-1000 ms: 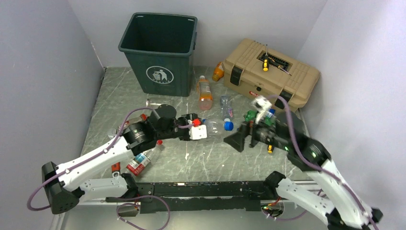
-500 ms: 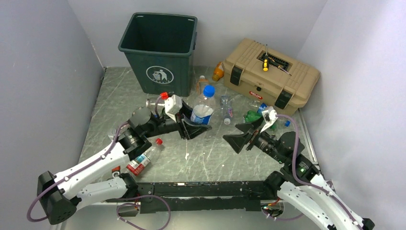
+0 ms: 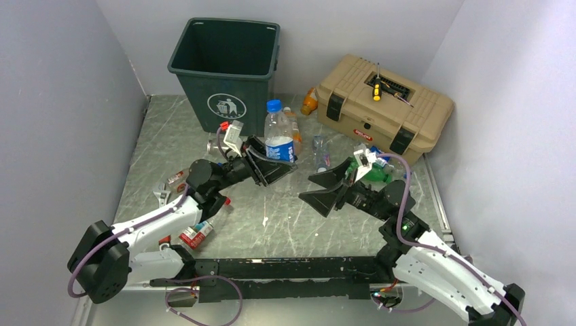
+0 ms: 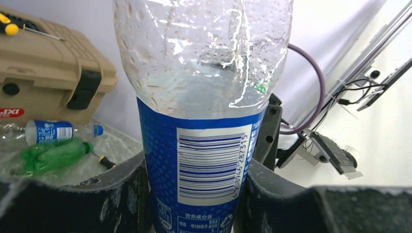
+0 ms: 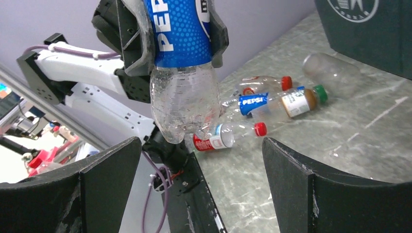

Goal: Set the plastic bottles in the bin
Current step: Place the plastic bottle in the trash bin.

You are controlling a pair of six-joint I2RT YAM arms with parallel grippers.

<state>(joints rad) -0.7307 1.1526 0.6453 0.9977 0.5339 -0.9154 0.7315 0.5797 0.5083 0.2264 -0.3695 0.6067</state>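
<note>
My left gripper [image 3: 270,167] is shut on a clear plastic bottle [image 3: 278,139] with a Pepsi-blue label and blue cap, held upright above the table just right of the dark green bin [image 3: 231,95]. In the left wrist view the bottle [image 4: 204,97] fills the space between both fingers [image 4: 116,194]. My right gripper [image 3: 325,189] stands open and empty at mid-table, facing the held bottle [image 5: 182,97]. Several other bottles lie about: a red-labelled one [image 3: 197,234], a green one [image 3: 370,173], a blue-labelled one [image 3: 320,155], an orange one [image 3: 310,102].
A tan toolbox [image 3: 384,109] with a yellow-handled screwdriver [image 3: 375,92] on its lid stands at the back right. Grey walls close in both sides. In the right wrist view, more bottles [image 5: 252,103] lie left of the bin [image 5: 369,29].
My left gripper has lifted the blue-labelled bottle upright and carried it back towards the bin. My right arm has swung left, its open gripper now nearer the middle.
</note>
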